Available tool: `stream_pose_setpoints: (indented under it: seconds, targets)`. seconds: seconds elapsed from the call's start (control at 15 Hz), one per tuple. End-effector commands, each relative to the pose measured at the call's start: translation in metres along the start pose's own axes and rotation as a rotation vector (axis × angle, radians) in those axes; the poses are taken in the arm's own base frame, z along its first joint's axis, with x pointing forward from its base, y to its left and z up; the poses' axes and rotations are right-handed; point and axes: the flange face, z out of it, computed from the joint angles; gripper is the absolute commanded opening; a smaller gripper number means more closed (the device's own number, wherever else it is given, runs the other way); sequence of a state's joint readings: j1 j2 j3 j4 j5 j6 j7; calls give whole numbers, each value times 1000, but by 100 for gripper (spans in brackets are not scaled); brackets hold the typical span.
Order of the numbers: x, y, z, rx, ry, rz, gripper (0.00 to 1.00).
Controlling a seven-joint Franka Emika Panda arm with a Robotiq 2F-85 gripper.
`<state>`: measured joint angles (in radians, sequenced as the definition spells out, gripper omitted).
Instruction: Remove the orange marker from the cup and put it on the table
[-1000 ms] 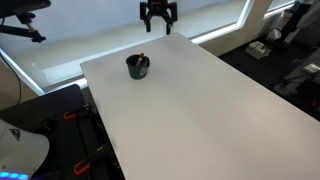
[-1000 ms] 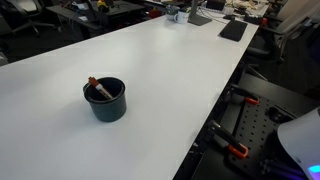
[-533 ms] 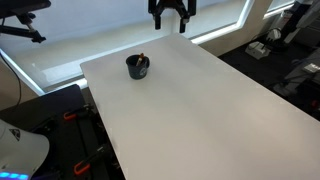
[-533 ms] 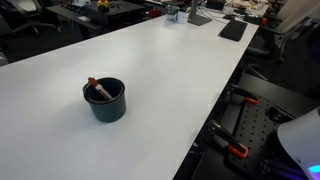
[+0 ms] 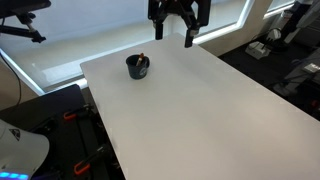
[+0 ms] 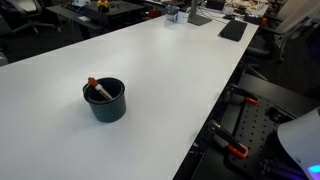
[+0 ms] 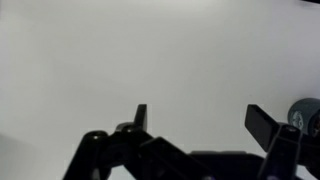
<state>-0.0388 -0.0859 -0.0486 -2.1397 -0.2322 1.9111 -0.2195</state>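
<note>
The small black cup (image 5: 138, 67) stands on the white table (image 5: 200, 110) near its far corner. It also shows in an exterior view (image 6: 105, 100). The orange marker (image 6: 98, 89) leans inside the cup, its tip above the rim (image 5: 142, 57). My gripper (image 5: 174, 30) hangs open and empty above the table's far edge, to the right of the cup and well apart from it. In the wrist view the open fingers (image 7: 200, 118) frame bare white table, and the cup's edge (image 7: 303, 112) shows at the far right.
Black office chairs and desks with clutter (image 6: 190, 12) stand beyond the table. A black frame with orange clamps (image 6: 235, 150) sits below the table edge. A bright window wall (image 5: 90, 25) lies behind the gripper.
My gripper has moved to the right along the table's far edge and risen. The cup and the marker have not moved.
</note>
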Motion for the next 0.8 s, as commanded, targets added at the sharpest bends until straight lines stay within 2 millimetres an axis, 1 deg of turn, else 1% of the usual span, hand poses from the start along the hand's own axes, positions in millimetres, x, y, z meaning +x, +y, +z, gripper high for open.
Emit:
stream_pose_setpoints:
  seconds: [0.0, 0.07, 0.33, 0.4, 0.53, 0.6, 0.67, 0.73]
  targets:
    - [-22, 7, 0, -5, -9, -18, 100]
    - [-7, 6, 2, 5, -5, 1, 100]
    - [-7, 7, 5, 7, -9, 1, 100]
    - [-4, 5, 5, 8, -12, -16, 100]
    - [10, -7, 7, -7, -20, -84, 100]
    - [21, -18, 7, -2, -26, -182, 100]
    - [31, -30, 7, -5, -25, -232, 100]
    - [44, -48, 6, -8, -29, -292, 100]
